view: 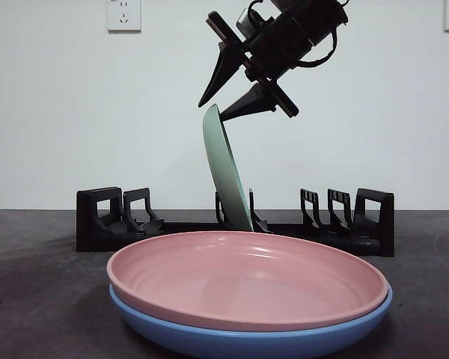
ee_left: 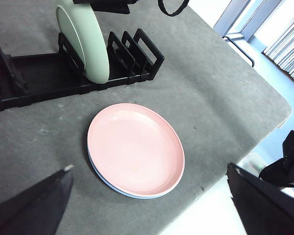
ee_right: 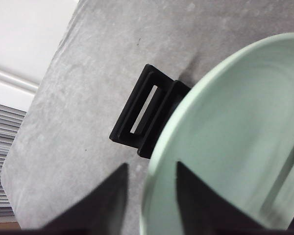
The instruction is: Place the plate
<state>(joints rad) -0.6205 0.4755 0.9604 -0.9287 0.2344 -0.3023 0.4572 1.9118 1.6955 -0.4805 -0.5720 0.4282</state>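
A pale green plate (view: 228,172) stands on edge, leaning a little, in a middle slot of the black dish rack (view: 97,217). It also shows in the left wrist view (ee_left: 85,44) and the right wrist view (ee_right: 235,137). My right gripper (view: 212,112) comes down from above and is closing, its jaws either side of the plate's top rim (ee_right: 151,166). My left gripper (ee_left: 149,168) is open and empty, high above the table near a pink plate (ee_left: 134,147).
The pink plate (view: 247,277) lies stacked on a blue plate (view: 209,340) in front of the rack (ee_left: 39,73). The rack has free slots on both sides of the green plate. The table's edge (ee_left: 225,161) runs close past the stack.
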